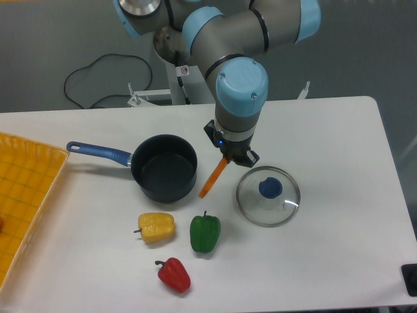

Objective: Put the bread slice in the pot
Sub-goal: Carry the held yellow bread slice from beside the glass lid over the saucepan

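Note:
The bread slice (213,178) shows edge-on as a thin orange strip, tilted, hanging down-left from my gripper (229,158). The gripper is shut on its upper end and holds it above the table, just right of the pot. The pot (164,167) is a small round black saucepan with a long blue handle (99,152) pointing left; its dark inside holds nothing. The slice's lower tip is close to the pot's right rim, outside it.
A round glass lid (268,195) with a blue knob lies right of the gripper. A yellow pepper (156,227), a green pepper (205,233) and a red pepper (174,274) lie in front of the pot. A yellow tray (26,195) sits at the left edge.

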